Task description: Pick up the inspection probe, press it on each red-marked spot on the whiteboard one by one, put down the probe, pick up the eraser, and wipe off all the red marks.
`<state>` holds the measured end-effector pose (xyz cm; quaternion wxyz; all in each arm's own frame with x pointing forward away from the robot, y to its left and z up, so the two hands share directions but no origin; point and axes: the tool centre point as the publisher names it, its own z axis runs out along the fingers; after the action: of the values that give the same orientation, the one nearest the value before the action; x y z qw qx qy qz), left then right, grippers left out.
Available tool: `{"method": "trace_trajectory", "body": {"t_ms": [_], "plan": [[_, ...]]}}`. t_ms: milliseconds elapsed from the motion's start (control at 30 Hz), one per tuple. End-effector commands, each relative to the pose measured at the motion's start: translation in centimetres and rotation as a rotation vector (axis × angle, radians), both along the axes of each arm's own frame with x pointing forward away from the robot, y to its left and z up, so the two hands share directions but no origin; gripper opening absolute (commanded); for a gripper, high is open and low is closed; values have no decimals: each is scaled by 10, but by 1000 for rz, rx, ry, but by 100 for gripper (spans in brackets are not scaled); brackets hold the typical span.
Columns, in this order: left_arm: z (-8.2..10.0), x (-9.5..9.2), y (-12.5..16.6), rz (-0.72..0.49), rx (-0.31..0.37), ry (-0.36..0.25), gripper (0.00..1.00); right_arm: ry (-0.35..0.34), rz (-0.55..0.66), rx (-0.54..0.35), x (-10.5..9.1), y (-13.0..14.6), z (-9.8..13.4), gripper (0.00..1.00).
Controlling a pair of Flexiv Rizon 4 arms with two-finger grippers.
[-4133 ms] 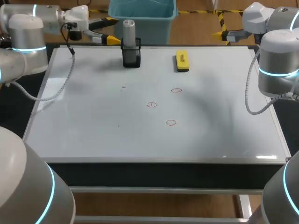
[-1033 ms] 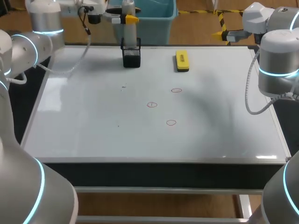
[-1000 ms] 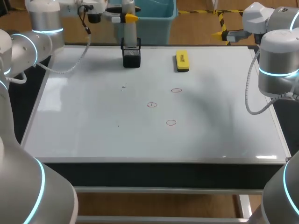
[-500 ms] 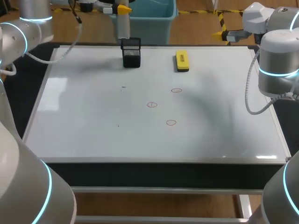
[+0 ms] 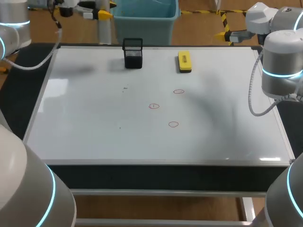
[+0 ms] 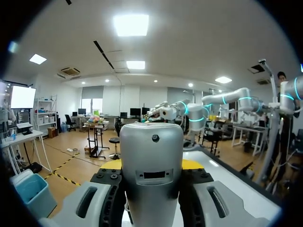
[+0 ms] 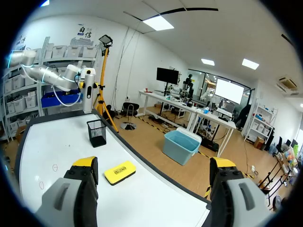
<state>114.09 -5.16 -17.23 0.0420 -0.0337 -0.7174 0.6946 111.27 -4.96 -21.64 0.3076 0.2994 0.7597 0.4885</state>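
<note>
The inspection probe (image 5: 104, 31), a grey cylinder, hangs upright over the whiteboard's (image 5: 85, 123) far left edge, to the left of its black mesh holder (image 5: 132, 53). My left gripper (image 5: 98, 13) is shut on its top. In the left wrist view the probe (image 6: 151, 161) fills the space between the fingers. Three small red circles (image 5: 178, 91), (image 5: 154, 106), (image 5: 173, 124) mark the middle of the board. The yellow eraser (image 5: 184, 61) lies near the far edge. My right gripper (image 5: 226, 34) stays open beyond the far right corner. The right wrist view shows the eraser (image 7: 120, 171) ahead of the open right gripper (image 7: 154, 165).
The empty holder (image 7: 96, 132) stands on the board between the probe and the eraser. The right arm's column (image 5: 281, 66) rises beside the board's right edge. Wide bare board lies on the near and left sides.
The left arm has lifted the probe out of the black holder and carried it left along the far edge. The right arm has not moved.
</note>
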Motion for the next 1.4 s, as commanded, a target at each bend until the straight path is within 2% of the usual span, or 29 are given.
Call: {"method": "trace_trajectory", "body": {"t_ms": [33, 300, 567, 1367, 1400], "plan": [[-3, -40, 17, 230, -7, -19, 0, 2, 1, -1, 1, 0, 0, 100], [-15, -54, 42, 286, -5, -41, 0, 2, 1, -1, 1, 0, 0, 100], [-26, -62, 61, 332, -9, -29, 0, 2, 1, -1, 1, 0, 0, 100], [-25, -65, 62, 342, -12, -28, 0, 2, 1, -1, 1, 0, 0, 100], [-25, -65, 62, 342, -12, -28, 0, 36, 81, -31, 6, 1, -4, 100]]}}
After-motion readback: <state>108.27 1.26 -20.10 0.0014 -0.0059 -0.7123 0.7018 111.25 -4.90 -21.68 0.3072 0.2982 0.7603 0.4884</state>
